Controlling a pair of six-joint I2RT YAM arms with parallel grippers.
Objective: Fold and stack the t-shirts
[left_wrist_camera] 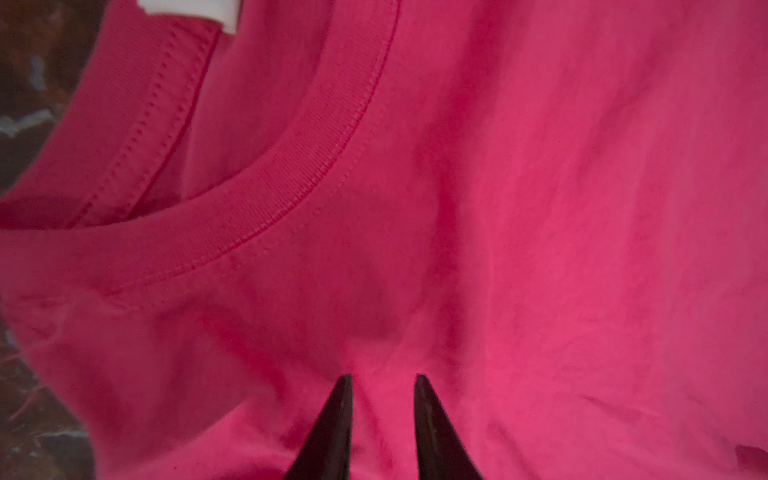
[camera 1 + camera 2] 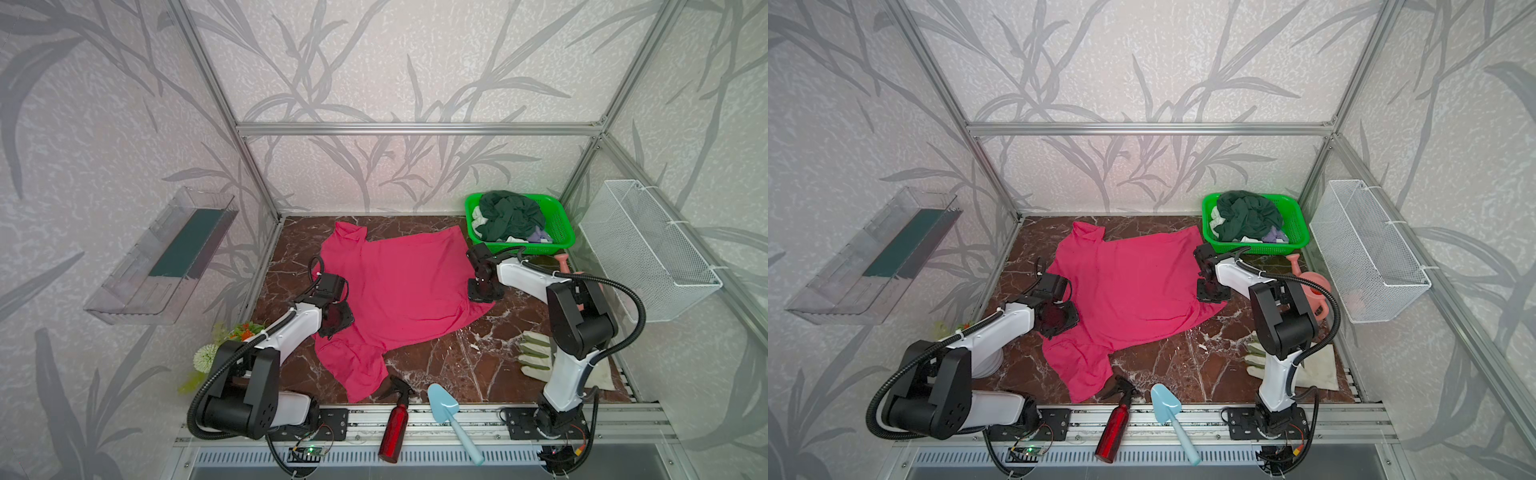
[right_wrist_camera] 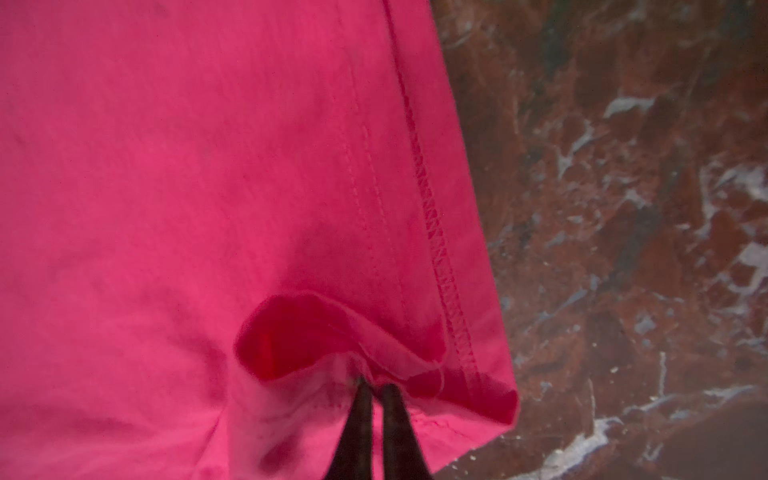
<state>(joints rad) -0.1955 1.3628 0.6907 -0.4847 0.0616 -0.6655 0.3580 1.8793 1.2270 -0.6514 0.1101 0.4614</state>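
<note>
Pink-red fills the middle of the scene: a bright pink-red cloth t-shirt (image 2: 407,286) lies spread out on the brown marble surface (image 2: 457,357), with a few bumps and folds in it.

The left hand (image 1: 384,378) is down on the shirt, just beside its round ribbed neck band (image 1: 291,183). Its two black fingers stand a little apart, and nothing is nipped between them. A white neck label (image 1: 187,8) peeks out inside the neck.

The right hand (image 3: 374,384) is at the other side of the shirt, at the stitched bottom edge (image 3: 440,249). Its fingers are pressed almost together and pinch a little fold of the pink cloth.

A dark green cloth t-shirt (image 2: 511,216) lies crumpled in a green plastic basket (image 2: 559,226) at the back right corner of the surface. It sits on top of some whitish and pale purple cloth (image 2: 538,237).
</note>
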